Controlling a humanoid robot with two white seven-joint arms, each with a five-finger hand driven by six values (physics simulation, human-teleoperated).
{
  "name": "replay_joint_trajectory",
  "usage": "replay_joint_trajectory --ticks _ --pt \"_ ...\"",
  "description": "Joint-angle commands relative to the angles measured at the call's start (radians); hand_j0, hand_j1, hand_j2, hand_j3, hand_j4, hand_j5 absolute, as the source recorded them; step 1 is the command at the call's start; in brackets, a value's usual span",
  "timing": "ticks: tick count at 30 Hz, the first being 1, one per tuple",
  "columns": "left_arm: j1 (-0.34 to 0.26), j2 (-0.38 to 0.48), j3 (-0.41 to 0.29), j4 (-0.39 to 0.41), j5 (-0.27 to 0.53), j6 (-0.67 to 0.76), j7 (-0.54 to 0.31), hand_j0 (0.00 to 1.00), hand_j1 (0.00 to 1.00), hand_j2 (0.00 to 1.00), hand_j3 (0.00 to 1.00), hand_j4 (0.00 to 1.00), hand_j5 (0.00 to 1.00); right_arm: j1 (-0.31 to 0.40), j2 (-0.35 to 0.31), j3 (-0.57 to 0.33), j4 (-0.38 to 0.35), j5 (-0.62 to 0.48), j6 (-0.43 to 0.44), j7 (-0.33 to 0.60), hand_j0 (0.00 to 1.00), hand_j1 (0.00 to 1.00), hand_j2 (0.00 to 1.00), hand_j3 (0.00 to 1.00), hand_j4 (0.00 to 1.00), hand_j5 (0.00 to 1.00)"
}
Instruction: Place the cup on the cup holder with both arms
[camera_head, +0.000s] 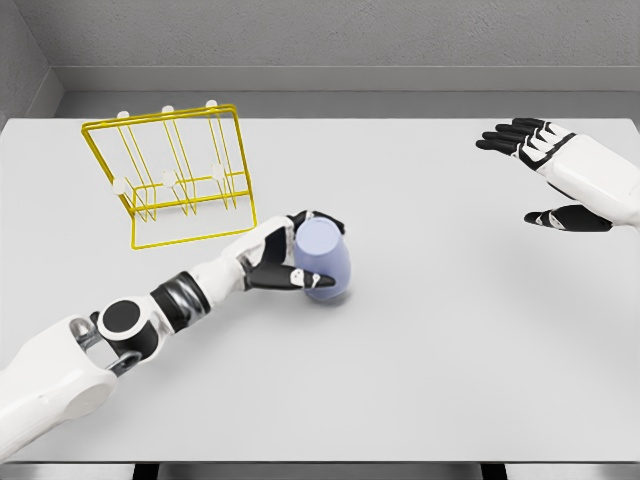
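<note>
A pale lavender cup (325, 261) stands on the white table just left of the middle. My left hand (290, 255) is wrapped around its left side, black fingers curled around the far side and thumb across the near side. The yellow wire cup holder (175, 172) with white-tipped pegs stands at the back left, apart from the cup. At the right edge my right hand (545, 175) hovers open above the table, fingers spread and holding nothing.
The white table (450, 340) spreads wide between the cup and the right hand. Grey walls close the back, and the table's front edge runs along the bottom of the view.
</note>
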Motion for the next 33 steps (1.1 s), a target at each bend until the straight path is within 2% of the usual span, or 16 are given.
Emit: replay_joint_trajectory --ticks 1,8,13,33 --pt "0.005 0.040 0.021 -0.045 0.006 0.000 0.000 0.56 0.56 0.56 0.56 0.56 0.56 0.000 -0.001 0.000 -0.001 -0.007 0.002 -0.001 1.00 1.00 1.00 1.00 1.00 1.00" --pt "0.018 0.112 0.080 -0.103 0.018 -0.002 0.000 0.56 0.56 0.56 0.56 0.56 0.56 0.000 -0.001 0.000 -0.002 -0.007 0.002 -0.001 1.00 1.00 1.00 1.00 1.00 1.00" --pt "0.018 0.137 0.130 -0.104 0.024 -0.002 0.000 0.56 0.56 0.56 0.56 0.56 0.56 0.000 -0.001 0.000 -0.002 -0.007 0.002 -0.001 1.00 1.00 1.00 1.00 1.00 1.00" --pt "-0.005 0.241 0.195 -0.118 0.058 -0.089 0.000 0.56 0.56 0.56 0.56 0.56 0.56 0.000 -0.002 0.000 -0.005 -0.009 0.002 -0.001 1.00 1.00 1.00 1.00 1.00 1.00"
